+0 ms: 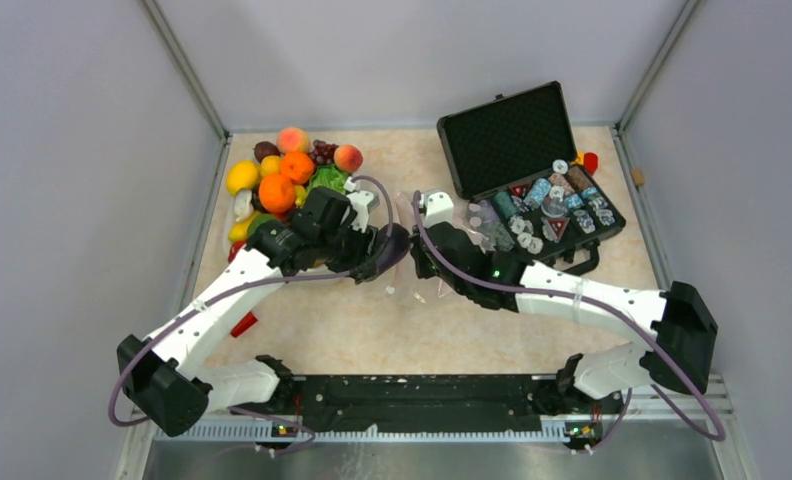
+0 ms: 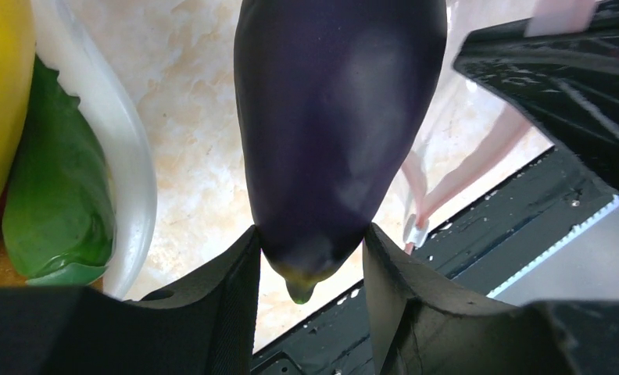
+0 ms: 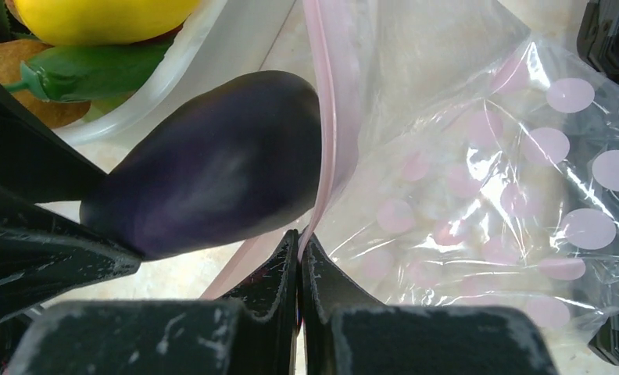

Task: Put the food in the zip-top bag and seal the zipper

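1. Left gripper point(image 2: 310, 250): jaws about half open, clamped on the narrow stem end of the eggplant point(image 2: 338, 117). One finger sits on each side, and the green tip pokes out between them.
2. Right gripper point(image 3: 300, 250): jaws fully closed, pinching the pink zipper point(image 3: 330, 101) at the lip of the bag point(image 3: 478, 172).
3. Eggplant position, top view: held above the table point(image 1: 322, 330) just left of centre, between the two wrists.
4. Right wrist view: the eggplant lies at 9 o'clock of the bag mouth with its round end against the zipper. I cannot tell if it is past the lip.
5. Bag: clear and crinkled with pale pink dots, spreading toward 3 o'clock from the pinch.
6. Remaining food point(image 1: 282, 175): piled in the white basin point(image 2: 111, 133) at 10 o'clock on the table, just beside the eggplant.
7. Black case point(image 1: 532, 190): open, at 1 o'clock.
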You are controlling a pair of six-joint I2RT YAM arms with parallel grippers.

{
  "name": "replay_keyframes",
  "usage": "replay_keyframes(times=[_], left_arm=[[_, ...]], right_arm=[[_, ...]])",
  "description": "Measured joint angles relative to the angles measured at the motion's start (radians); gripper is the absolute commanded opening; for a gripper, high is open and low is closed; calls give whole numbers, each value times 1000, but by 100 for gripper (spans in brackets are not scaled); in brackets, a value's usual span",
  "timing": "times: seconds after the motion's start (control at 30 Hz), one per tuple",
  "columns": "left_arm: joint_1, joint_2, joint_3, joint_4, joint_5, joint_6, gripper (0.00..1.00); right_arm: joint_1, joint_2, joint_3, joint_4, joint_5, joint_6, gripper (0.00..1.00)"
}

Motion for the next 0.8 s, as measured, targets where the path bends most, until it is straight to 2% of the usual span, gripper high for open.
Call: replay_keyframes(times=[0.17,0.37,0.8], left_arm=[[-6,16,21,-35,-36,0,10],[-25,14,74,-38,8,0,13],[-32,-105,51,-19,78,4,15]], right_arm=[[3,-42,-24,43,-10,-36,0],[4,-63,-41,65,-10,-38,0],[3,-64,-122,120,-14,43,0]])
